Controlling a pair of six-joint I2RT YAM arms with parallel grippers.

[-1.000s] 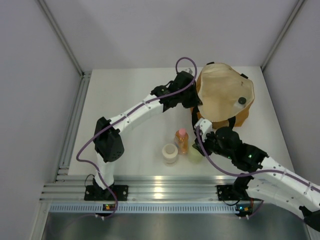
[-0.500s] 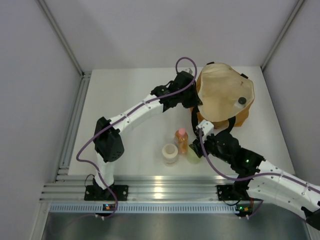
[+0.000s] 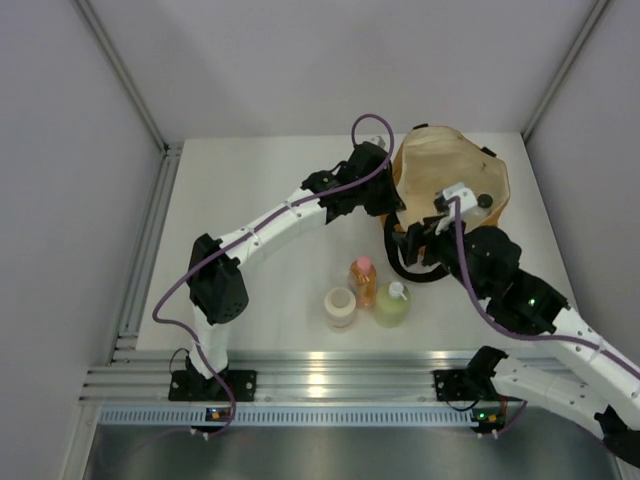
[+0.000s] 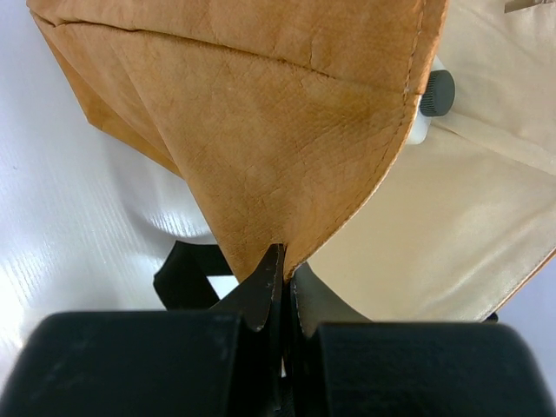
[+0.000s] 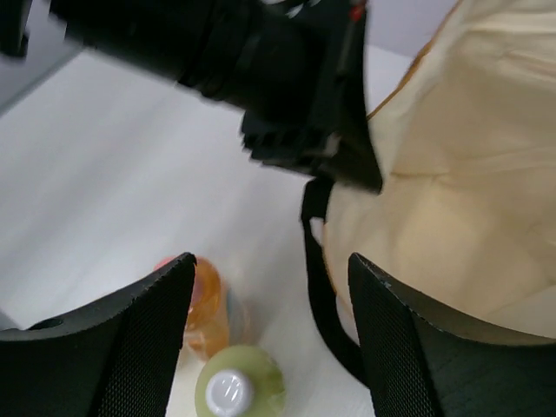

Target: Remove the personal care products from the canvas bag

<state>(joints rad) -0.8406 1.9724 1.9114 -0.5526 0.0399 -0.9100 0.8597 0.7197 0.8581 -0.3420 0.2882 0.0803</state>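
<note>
A white table (image 3: 250,200) sits between grey panel walls. From above, the canvas bag (image 3: 440,170) stands at the far right of the table with its mouth open and its cream lining showing. The whitish bottle (image 3: 484,201) with the black cap lies inside the bag, against its right wall. The left gripper (image 3: 391,203) is at the bag's left rim. The right gripper (image 3: 412,242) hangs just in front of the bag, above the black handle (image 3: 400,270) that trails off the bag's front. Three containers stand in a row on the table in front of the bag and a little to its left. The pale green bottle (image 3: 392,305) is nearest the bag, the orange bottle (image 3: 364,282) is beside it, and the cream jar (image 3: 340,306) is farthest away.

In the left wrist view, the left gripper (image 4: 282,287) has its fingers pressed together on the tan edge of the bag (image 4: 287,148), pinching the fabric. The whitish bottle's black cap (image 4: 436,93) peeks out past the rim, against the lining. A handle loop (image 4: 187,274) lies on the table (image 4: 69,217) below the bag.

In the right wrist view, the right gripper (image 5: 271,269) is spread wide and holds nothing. Below it are the pale green bottle (image 5: 234,387) and the orange bottle (image 5: 204,304). The bag's lining (image 5: 452,174) fills the right side, with the handle (image 5: 326,295) along its edge. The left gripper (image 5: 295,87) is a dark blur at the bag's rim.
</note>
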